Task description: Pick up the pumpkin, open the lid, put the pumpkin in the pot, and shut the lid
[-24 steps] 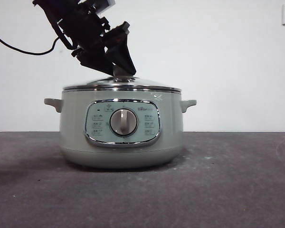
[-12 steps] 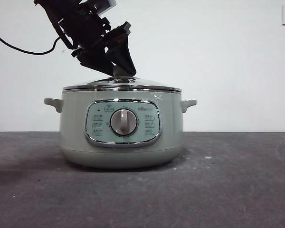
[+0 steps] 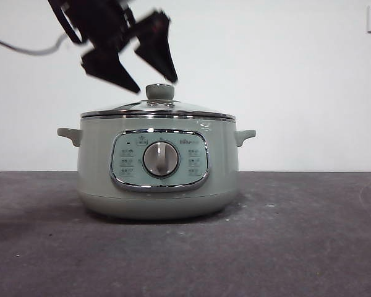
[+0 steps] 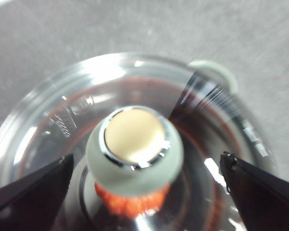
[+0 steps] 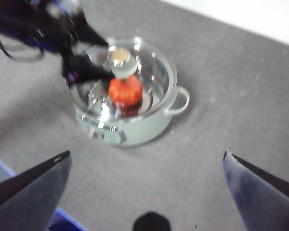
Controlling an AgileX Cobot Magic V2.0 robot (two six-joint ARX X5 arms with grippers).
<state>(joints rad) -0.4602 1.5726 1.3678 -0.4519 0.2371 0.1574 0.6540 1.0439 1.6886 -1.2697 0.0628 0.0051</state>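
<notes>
The large sage-green electric pot (image 3: 157, 173) stands on the grey table (image 3: 297, 241), its domed glass lid (image 3: 158, 109) seated on the rim. Inside, under the glass, lies the small orange pumpkin (image 5: 125, 91). The left gripper (image 3: 145, 74) hovers spread just above the knob; the right gripper (image 5: 147, 159) waits high, spread wide.
</notes>
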